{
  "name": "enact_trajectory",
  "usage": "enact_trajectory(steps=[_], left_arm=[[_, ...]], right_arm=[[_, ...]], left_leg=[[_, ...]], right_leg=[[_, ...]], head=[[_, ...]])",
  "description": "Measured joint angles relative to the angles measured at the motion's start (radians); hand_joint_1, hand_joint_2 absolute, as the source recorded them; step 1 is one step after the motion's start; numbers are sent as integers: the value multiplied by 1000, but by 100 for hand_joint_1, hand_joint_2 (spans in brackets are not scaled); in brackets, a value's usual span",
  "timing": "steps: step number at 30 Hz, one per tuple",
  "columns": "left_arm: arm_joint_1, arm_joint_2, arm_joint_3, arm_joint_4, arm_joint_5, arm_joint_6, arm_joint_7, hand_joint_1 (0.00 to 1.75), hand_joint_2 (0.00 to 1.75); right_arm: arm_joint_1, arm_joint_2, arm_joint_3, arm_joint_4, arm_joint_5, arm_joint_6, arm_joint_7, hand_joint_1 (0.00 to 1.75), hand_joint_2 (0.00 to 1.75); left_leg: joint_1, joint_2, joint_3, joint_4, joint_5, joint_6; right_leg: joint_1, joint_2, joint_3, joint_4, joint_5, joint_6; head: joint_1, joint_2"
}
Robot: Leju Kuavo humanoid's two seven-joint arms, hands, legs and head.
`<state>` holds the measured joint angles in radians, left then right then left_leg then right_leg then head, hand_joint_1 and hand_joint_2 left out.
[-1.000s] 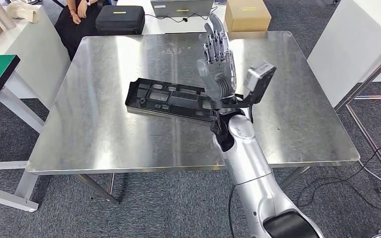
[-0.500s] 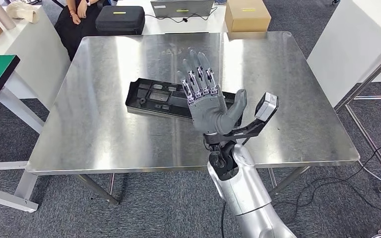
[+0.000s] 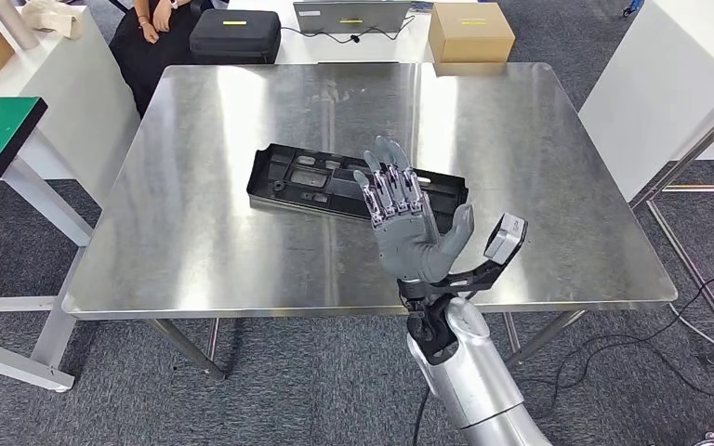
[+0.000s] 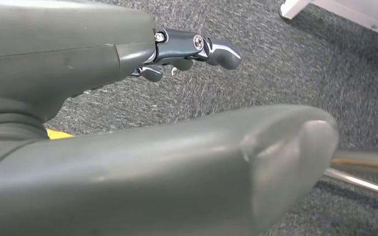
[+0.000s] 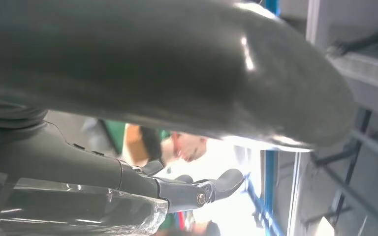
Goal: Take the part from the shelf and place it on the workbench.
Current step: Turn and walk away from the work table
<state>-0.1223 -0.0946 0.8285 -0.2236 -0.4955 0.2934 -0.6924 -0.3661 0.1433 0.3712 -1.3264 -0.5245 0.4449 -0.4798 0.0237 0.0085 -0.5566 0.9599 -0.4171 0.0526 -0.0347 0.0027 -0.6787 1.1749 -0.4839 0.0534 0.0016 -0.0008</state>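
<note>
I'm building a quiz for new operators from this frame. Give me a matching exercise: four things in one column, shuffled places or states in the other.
Things:
1. black plastic part
2. right hand
3. cardboard box
4. black case

Places or states:
A. raised, fingers spread, holding nothing
B. white table, beside the seated person
C. lying flat on the steel workbench
D. white table, right of the laptop

Pairs: 1-C, 2-A, 3-D, 4-B
</note>
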Motion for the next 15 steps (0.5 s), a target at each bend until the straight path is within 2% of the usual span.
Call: enact_trajectory(steps=[1, 2, 3, 4, 5, 6, 7, 8, 9, 11, 12, 13, 14, 15], left_arm=[[-2, -1, -3, 0, -4, 0, 0, 0, 0], [-4, -1, -7, -1, -8, 0, 1, 0, 0], [-6, -1, -10, -1, -11, -1, 1, 0, 0], [-8, -1, -12, -2, -13, -1, 1, 0, 0], [-9, -1, -14, -3, -16, -2, 1, 0, 0], [-10, -1, -15, -3, -18, -3, 1, 0, 0], [-11, -1, -16, -3, -20, -3, 2, 0, 0], [-11, -1, -17, -3, -21, -3, 2, 0, 0], [-12, -1, -18, -3, -23, -4, 3, 0, 0], [-13, -1, -19, -3, -25, -5, 5, 0, 0], [-14, -1, -20, -3, -25, -6, 6, 0, 0], [-15, -1, -20, -3, -25, -6, 8, 0, 0], [-15, -1, -20, -3, -26, -6, 9, 0, 0], [-16, -1, -20, -3, -26, -6, 10, 0, 0]], right_arm=[[9, -6, 0, -1, 22, -18, -7, 0, 0], [17, -11, 0, -1, 43, -35, -11, 0, 0], [25, -16, 0, -2, 61, -51, -14, 0, 0], [33, -21, 0, -2, 75, -64, -16, 0, 0], [42, -25, 0, -2, 87, -76, -18, 0, 0], [50, -28, -1, -1, 97, -85, -19, 0, 0], [57, -31, -1, -1, 106, -93, -20, 0, 0], [64, -33, -1, -1, 113, -99, -20, 0, 0], [71, -36, -2, -1, 118, -104, -20, 0, 0], [84, -40, -2, 0, 126, -111, -21, 0, 0], [92, -43, -2, 1, 129, -114, -21, 0, 0], [101, -46, -2, 2, 132, -116, -22, 0, 0], [110, -48, -2, 3, 134, -118, -22, 0, 0], [117, -51, -2, 4, 136, -119, -23, 0, 0]], left_leg=[[1, 0, -4, 6, -1, -6], [1, 0, -9, 12, -3, -13], [-1, -1, -13, 20, -5, -21], [-3, -3, -18, 28, -6, -27], [-4, -4, -22, 33, -6, -32], [-2, -5, -25, 40, -6, -36], [1, -6, -32, 49, -14, -39], [5, -6, -41, 69, -34, -43], [8, -6, -58, 109, -67, -46], [9, -7, -106, 235, -152, -49], [9, -8, -125, 294, -181, -48], [9, -8, -131, 326, -192, -46], [8, -8, -116, 318, -183, -40], [6, -8, -81, 272, -160, -33]], right_leg=[[-5, -4, 48, -81, 17, 11], [-4, -4, 89, -141, 33, 14], [-3, -2, 112, -180, 42, 13], [-2, 1, 121, -193, 42, 5], [0, 6, 118, -185, 44, -3], [-4, 8, 111, -185, 43, -10], [-7, 8, 108, -184, 43, -19], [-6, 8, 103, -182, 47, -26], [-6, 8, 98, -183, 52, -35], [2, 7, 86, -182, 61, -50], [7, 7, 78, -182, 66, -56], [12, 6, 71, -182, 71, -60], [17, 7, 65, -182, 77, -62], [21, 7, 59, -181, 82, -63]], head=[[1, 0], [2, 0], [3, 0], [4, 0], [1, 0], [-2, 0], [-5, 0], [-7, 0], [-8, 0], [-9, 0], [-9, 0], [-9, 0], [-9, 0], [-9, 0]])
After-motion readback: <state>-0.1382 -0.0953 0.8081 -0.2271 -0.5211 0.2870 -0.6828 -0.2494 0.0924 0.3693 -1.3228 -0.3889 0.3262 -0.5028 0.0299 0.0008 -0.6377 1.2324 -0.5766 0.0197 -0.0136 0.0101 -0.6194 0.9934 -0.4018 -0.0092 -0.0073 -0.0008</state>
